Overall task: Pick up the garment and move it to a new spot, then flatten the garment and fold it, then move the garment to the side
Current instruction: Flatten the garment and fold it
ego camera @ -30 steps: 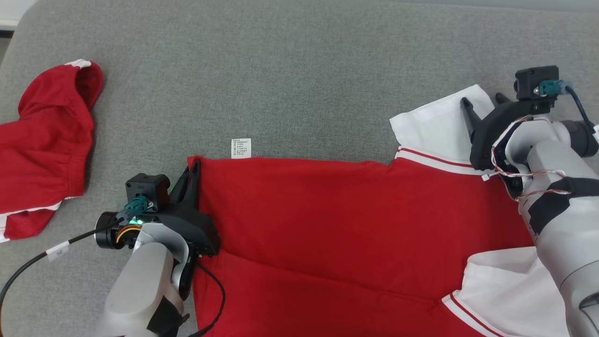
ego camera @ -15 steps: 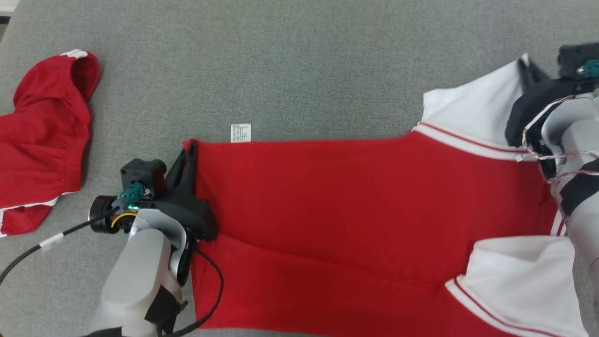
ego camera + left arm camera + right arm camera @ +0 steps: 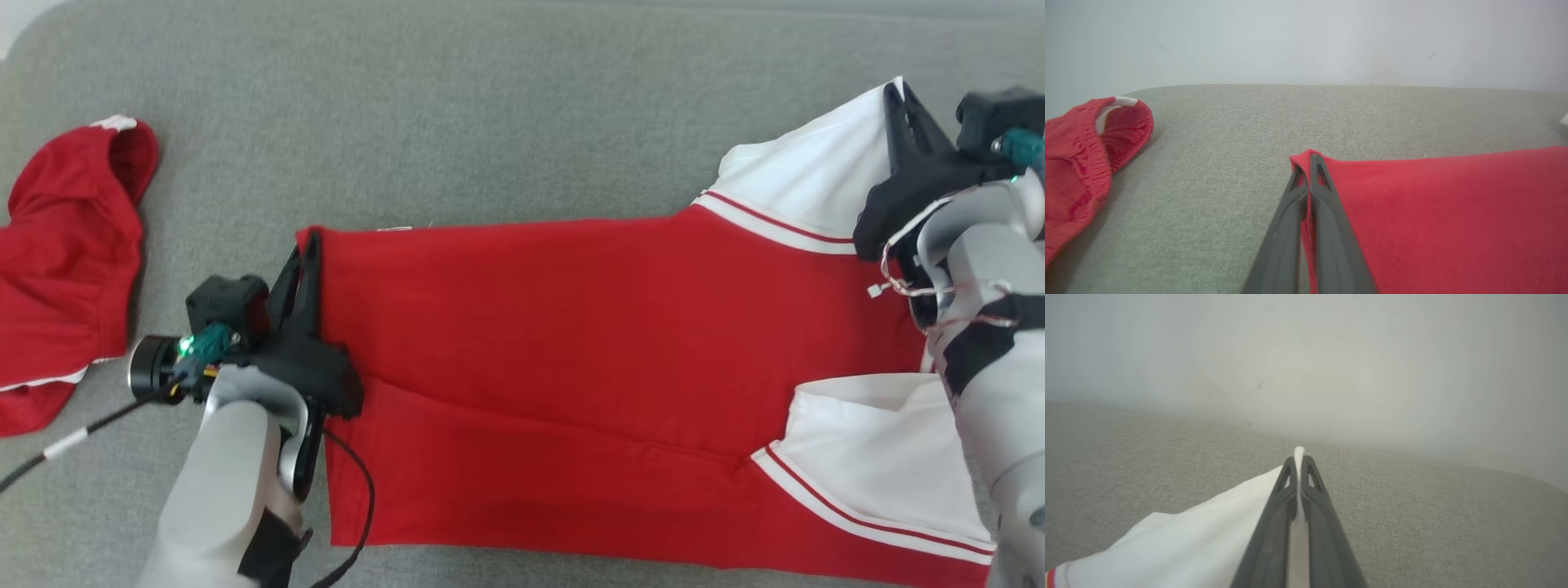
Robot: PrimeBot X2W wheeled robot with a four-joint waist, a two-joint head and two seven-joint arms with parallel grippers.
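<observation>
Now you hold the shirt (image 3: 571,327) lengthwise between both sides: left gripper (image 3: 307,245) clamped on its red hem corner, right gripper (image 3: 895,94) clamped on the white sleeve tip.

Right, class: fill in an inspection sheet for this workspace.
Surface: grey fabric cushion.
Job's things: red shirt with white sleeves, spread out between both grippers.
Clutter: crumpled red shorts at far left, apart from the shirt.
Grippers: left gripper, jaws shut on the shirt's red hem corner; right gripper, jaws shut on a white sleeve.
Cables: black cable looping off the left arm by the shirt's edge; thin wires on the right wrist.
Surroundings: pale wall behind the cushion.
</observation>
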